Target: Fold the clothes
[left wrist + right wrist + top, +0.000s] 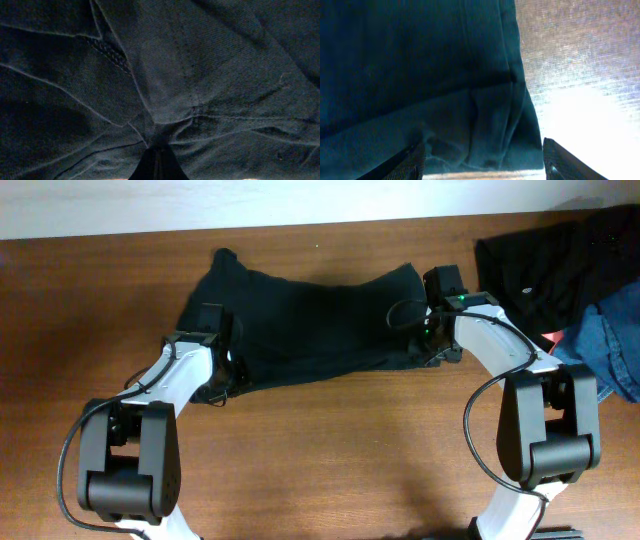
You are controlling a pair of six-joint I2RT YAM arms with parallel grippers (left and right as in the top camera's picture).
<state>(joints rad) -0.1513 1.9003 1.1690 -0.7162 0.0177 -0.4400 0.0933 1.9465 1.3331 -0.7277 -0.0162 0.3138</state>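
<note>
A dark garment point(310, 315) lies spread across the middle of the wooden table point(330, 450), its seams and stitching filling the left wrist view point(165, 75). My left gripper point(222, 370) is at the garment's left end. In the left wrist view its fingers point(159, 157) are pressed together with a pinch of the cloth between them. My right gripper point(432, 345) is at the garment's right end. In the right wrist view its fingers point(482, 167) stand wide apart, and the garment's hemmed edge point(485, 125) lies between them on the table.
A heap of black clothing point(560, 260) and blue jeans point(615, 340) sits at the back right corner, close to my right arm. A small red item point(555, 338) lies by that heap.
</note>
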